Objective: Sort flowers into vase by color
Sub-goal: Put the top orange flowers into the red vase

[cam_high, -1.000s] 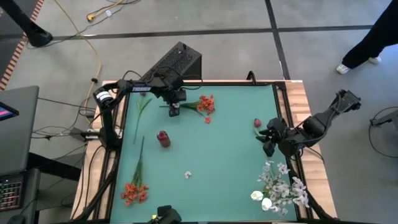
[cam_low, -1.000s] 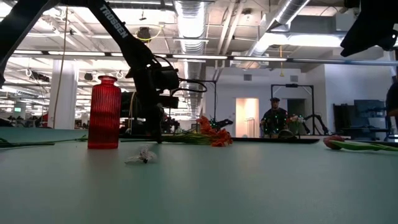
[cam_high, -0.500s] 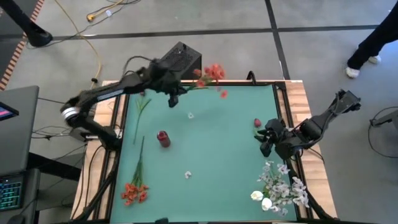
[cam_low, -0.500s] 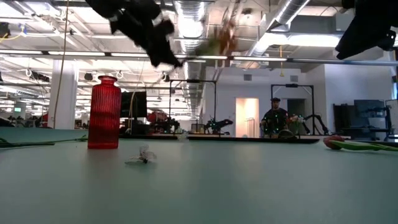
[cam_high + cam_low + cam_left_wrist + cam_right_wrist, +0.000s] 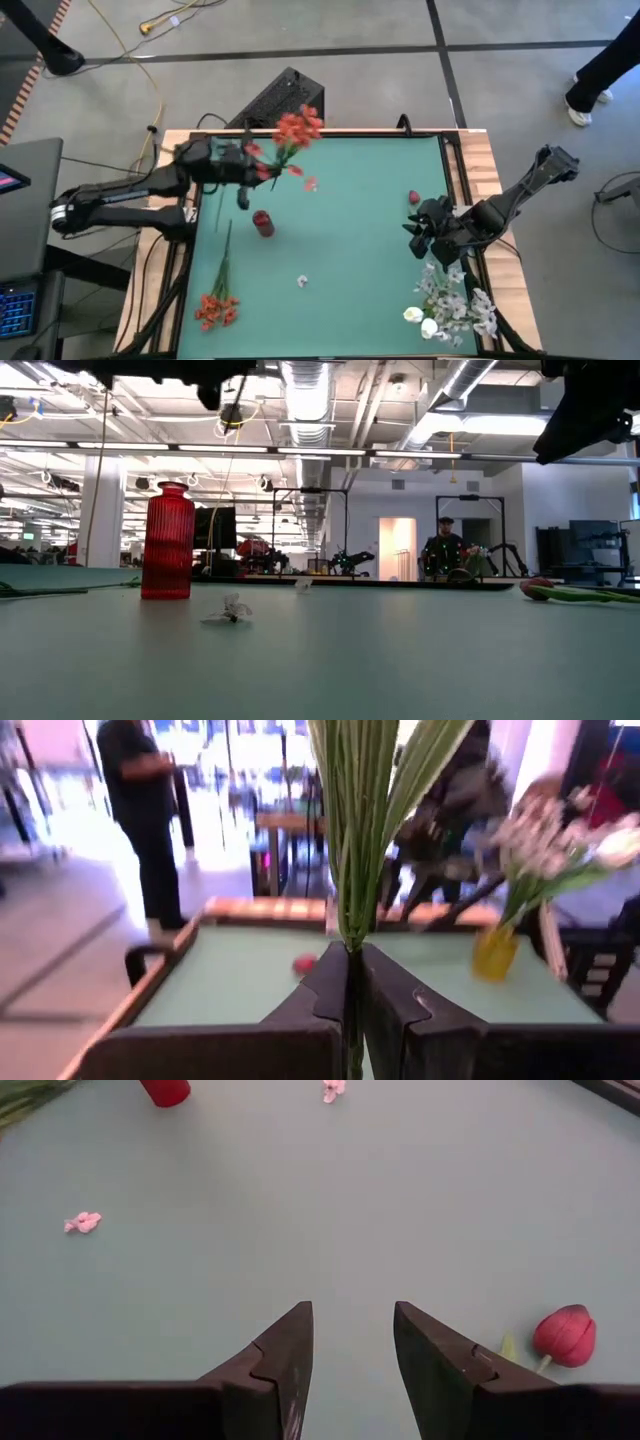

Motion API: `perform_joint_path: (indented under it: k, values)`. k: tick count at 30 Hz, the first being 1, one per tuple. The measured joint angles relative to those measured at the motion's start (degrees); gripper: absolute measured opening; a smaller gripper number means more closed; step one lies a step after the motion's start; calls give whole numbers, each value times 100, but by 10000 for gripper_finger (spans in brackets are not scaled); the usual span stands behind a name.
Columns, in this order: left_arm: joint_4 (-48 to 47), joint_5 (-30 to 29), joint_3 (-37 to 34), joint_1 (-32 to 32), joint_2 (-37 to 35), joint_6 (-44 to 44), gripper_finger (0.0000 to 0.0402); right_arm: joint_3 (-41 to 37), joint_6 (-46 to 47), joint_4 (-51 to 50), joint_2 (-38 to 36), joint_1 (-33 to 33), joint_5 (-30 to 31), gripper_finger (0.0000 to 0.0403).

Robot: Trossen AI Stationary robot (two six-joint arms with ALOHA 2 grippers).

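My left gripper (image 5: 262,171) is shut on a bunch of orange-red flowers (image 5: 297,128), held in the air just beyond the red ribbed vase (image 5: 263,222), which stands upright on the mat (image 5: 168,540). A second orange-red bunch (image 5: 215,308) lies flat near the table's near left corner. A dark red bud (image 5: 413,197) lies on the mat near the right edge. My right gripper (image 5: 425,233) hovers open beside it (image 5: 565,1333), touching nothing. White blossom sprays (image 5: 560,830) stand in a yellow vase (image 5: 492,952) at the near right corner. My left gripper pinches the green stems (image 5: 350,935) of the orange-red bunch between its two fingers (image 5: 325,985), with the fingers lying across them. The bunch is lifted clear of the table. Its stems rise from the fingers and the blossoms sit at their free end (image 5: 297,128).
Loose blossoms lie on the mat (image 5: 302,281), (image 5: 311,184), one in front of the red vase (image 5: 232,612). A black box (image 5: 285,95) sits past the table's far edge. A person stands beyond the table (image 5: 140,810). The mat's middle (image 5: 350,240) is bare.
My left gripper has lifted the orange-red bunch off the mat near the far edge and swung it up and toward the table's left, to a spot by the red vase. The bunch has turned from lying flat to upright in the air. A loose blossom has dropped onto the mat.
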Motion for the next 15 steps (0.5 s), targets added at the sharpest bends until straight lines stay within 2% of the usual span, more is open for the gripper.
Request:
perform_joint_path:
  k: [7,15]
  values:
    - [506,-301,-850,-451,-928,-5,0,0,0,223,-11,0,-2,166]
    - [569,-402,-1604,-708,-1310,-75,0,0,0,299,-13,0,-4,166]
